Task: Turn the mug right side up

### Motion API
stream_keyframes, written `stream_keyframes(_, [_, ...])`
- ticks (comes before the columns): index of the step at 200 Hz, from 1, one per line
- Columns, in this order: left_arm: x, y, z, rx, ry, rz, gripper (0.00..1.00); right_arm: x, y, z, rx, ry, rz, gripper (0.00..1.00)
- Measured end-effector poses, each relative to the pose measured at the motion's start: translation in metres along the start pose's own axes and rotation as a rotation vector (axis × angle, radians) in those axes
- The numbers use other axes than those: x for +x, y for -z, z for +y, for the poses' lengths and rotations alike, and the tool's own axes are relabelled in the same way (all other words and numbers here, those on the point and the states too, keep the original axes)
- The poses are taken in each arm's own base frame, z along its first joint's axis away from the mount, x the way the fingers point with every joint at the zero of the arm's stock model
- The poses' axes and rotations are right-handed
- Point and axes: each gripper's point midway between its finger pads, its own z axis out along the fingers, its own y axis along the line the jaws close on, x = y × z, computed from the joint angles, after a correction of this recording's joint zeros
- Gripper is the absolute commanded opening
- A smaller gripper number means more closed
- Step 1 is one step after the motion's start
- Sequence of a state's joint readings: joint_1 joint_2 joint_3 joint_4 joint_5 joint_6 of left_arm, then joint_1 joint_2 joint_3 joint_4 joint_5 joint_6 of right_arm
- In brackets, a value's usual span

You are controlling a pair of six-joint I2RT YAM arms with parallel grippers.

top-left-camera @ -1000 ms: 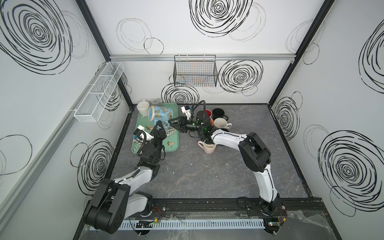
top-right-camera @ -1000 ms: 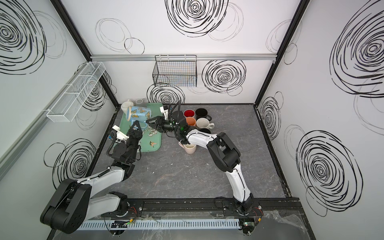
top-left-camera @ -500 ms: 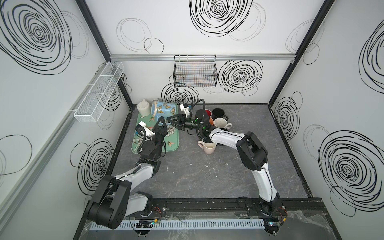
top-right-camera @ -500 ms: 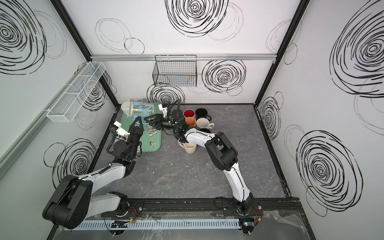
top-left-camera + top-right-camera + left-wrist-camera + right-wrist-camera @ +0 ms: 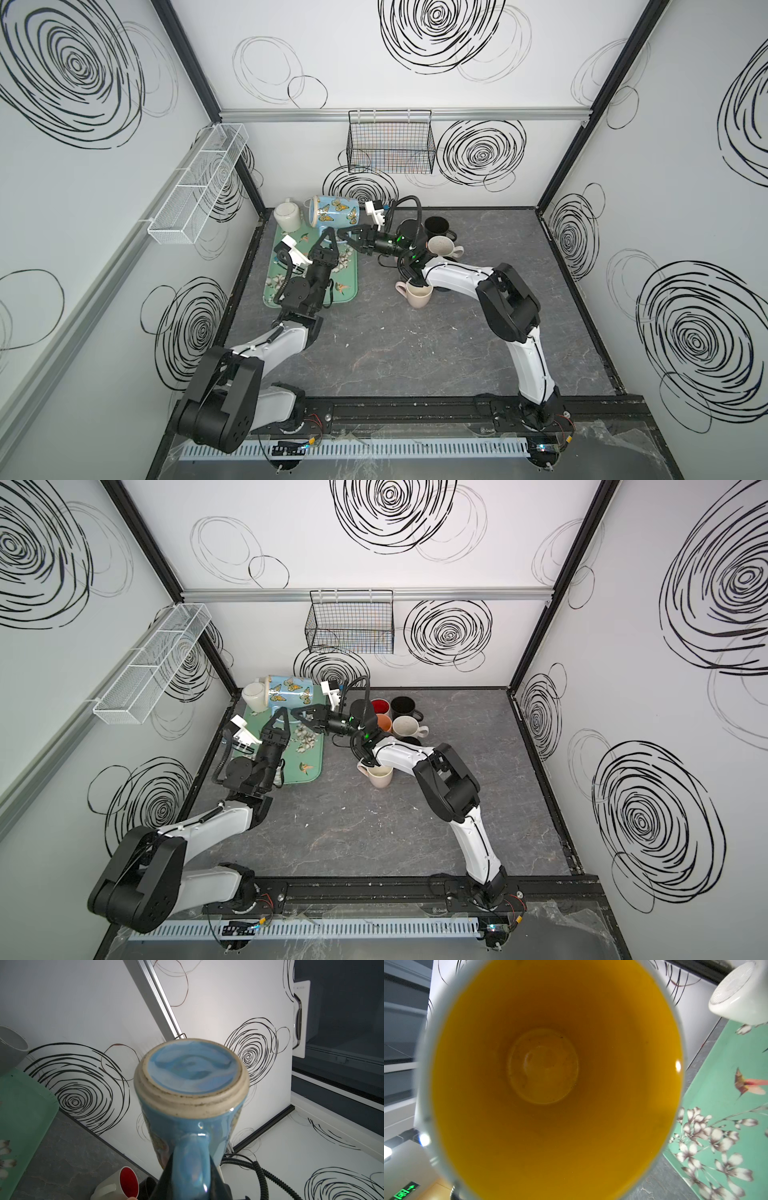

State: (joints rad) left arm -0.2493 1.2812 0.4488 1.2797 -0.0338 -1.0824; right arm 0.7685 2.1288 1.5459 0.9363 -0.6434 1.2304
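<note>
Over the tray (image 5: pixel 351 278), mug (image 5: pixel 332 210) hangs sideways, left gripper (image 5: pixel 328 233) clamped on its handle. Right gripper (image 5: pixel 343 235) is at the handle too, beside the left one, can't tell if it's pinching. I'd get a solid handle hold before rolling it upright.

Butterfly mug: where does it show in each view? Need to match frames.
Both top views: butterfly mug back left, on its side above the far end of the green tray.
Left wrist: centre, base and handle toward the camera.
Right wrist: fills the picture, yellow inside showing.
Shared landmark: the green tray, in all four.
</note>
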Motion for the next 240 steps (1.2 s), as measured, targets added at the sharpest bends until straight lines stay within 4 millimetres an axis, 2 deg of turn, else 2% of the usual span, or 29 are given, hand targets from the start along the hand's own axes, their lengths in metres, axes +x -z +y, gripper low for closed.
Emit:
stream_keyframes(26, [0.007,-0.006,-0.021,0.077,0.003,0.059,0.31,-0.011,0.008,0.021,0.009,0.146,-0.016,0.0])
stream_keyframes(49, [0.01,-0.008,-0.043,0.166,0.006,0.1,0.38,-0.018,0.014,0.041,0.0,0.271,-0.026,0.0])
stream_keyframes(74, [0.016,-0.007,-0.058,0.227,0.006,0.143,0.45,-0.018,0.023,0.053,0.013,0.377,-0.04,0.0])
stream_keyframes(137, [0.03,0.0,-0.069,0.254,-0.048,0.224,0.63,-0.017,0.037,0.06,0.066,0.521,-0.051,0.0])
stream_keyframes(170, [0.03,0.005,-0.078,0.267,-0.091,0.24,0.67,-0.023,0.044,0.069,0.075,0.56,-0.057,0.0])
stream_keyframes(206, [0.033,0.006,-0.077,0.267,-0.127,0.256,0.68,-0.045,0.063,0.071,0.159,0.595,-0.084,0.0])
stream_keyframes(240, [0.039,0.008,-0.077,0.273,-0.139,0.289,0.68,-0.07,0.097,0.061,0.317,0.639,-0.095,0.0])
